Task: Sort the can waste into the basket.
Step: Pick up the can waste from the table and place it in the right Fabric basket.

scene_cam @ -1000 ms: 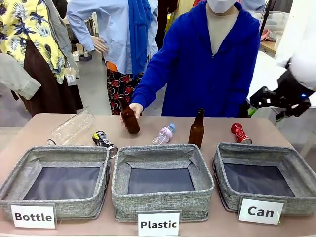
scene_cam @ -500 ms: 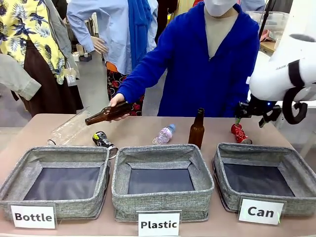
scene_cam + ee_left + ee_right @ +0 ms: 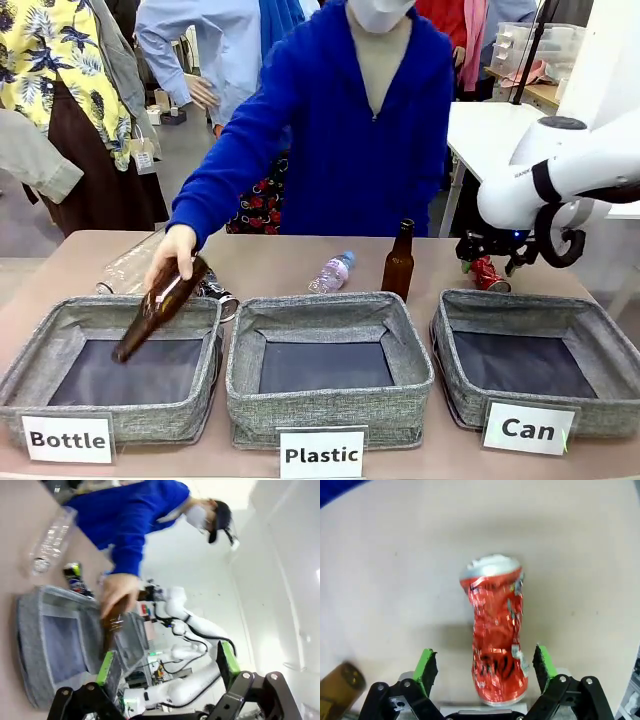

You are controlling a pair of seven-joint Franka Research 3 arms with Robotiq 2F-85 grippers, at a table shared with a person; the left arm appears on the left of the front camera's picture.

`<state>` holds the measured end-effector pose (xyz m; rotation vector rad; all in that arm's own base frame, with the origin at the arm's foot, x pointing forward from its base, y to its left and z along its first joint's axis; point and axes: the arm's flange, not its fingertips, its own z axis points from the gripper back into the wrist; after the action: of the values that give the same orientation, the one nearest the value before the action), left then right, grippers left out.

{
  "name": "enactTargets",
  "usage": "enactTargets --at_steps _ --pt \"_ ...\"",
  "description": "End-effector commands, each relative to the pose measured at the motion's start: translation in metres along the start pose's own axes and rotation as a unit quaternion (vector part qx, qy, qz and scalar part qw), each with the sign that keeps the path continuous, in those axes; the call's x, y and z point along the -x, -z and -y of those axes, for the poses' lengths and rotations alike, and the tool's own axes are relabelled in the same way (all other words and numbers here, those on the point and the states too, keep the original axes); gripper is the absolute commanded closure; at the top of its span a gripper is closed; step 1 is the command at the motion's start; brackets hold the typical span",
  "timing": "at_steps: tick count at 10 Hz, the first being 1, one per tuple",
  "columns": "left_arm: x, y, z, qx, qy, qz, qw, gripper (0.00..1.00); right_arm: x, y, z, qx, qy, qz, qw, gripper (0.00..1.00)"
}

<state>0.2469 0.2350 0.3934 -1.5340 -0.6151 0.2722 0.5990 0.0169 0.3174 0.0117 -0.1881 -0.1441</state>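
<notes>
The shiny red crushed can lies on the table behind the grey basket with the "Can" card. My right gripper hangs just above this can. In the right wrist view the red can lies lengthwise between the spread green pads, and my right gripper is open, not touching it. The black can lies behind the "Bottle" basket, partly hidden by a person's hand. My left gripper is open and holds nothing, high above the table, with the black can far below.
A person's hand tilts a brown bottle neck-down into the "Bottle" basket. A second brown bottle stands upright left of the red can. A small clear bottle lies behind the "Plastic" basket and a large one behind the "Bottle" basket.
The person has swung the brown bottle left and down into the "Bottle" basket. My right arm has come in leftward and lower, over the red can.
</notes>
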Motion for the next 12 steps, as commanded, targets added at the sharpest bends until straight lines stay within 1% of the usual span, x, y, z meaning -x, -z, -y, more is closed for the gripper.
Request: enactTargets --at_steps 1,3,4,6,8,9,10,11,12 --pt "0.024 -0.036 0.033 0.058 0.008 -0.032 0.998 0.0 -0.015 0.018 -0.002 0.021 -0.002 0.028 0.999 0.0" --pt "0.047 -0.055 0.042 0.09 0.016 -0.061 0.994 0.0 -0.018 0.029 -0.004 0.035 0.01 0.043 0.998 0.0" --pt "0.052 -0.059 0.043 0.106 0.016 -0.08 0.991 0.0 -0.02 0.031 -0.006 0.035 0.011 0.038 0.999 0.0" --pt "0.058 -0.064 0.041 0.117 0.019 -0.073 0.99 0.0 -0.02 0.03 -0.005 0.031 0.007 0.037 0.999 0.0" --pt "0.055 -0.06 0.04 0.122 0.015 -0.09 0.988 0.0 -0.019 0.029 -0.004 0.034 0.011 0.031 0.999 0.0" --pt "0.054 -0.059 0.04 0.117 0.012 -0.088 0.989 0.0 -0.018 0.029 -0.004 0.033 0.012 0.031 0.999 0.32" --pt "0.052 -0.055 0.036 0.117 0.007 -0.095 0.989 0.0 -0.019 0.029 -0.004 0.028 0.016 0.024 0.999 0.6" --pt "0.048 -0.041 0.031 0.096 0.003 -0.1 0.99 0.0 -0.019 0.029 -0.004 0.027 0.018 0.02 0.999 0.91" --pt "0.041 -0.019 0.022 0.068 -0.009 -0.103 0.992 0.0 -0.019 0.027 -0.006 0.027 0.014 0.018 0.999 1.0"
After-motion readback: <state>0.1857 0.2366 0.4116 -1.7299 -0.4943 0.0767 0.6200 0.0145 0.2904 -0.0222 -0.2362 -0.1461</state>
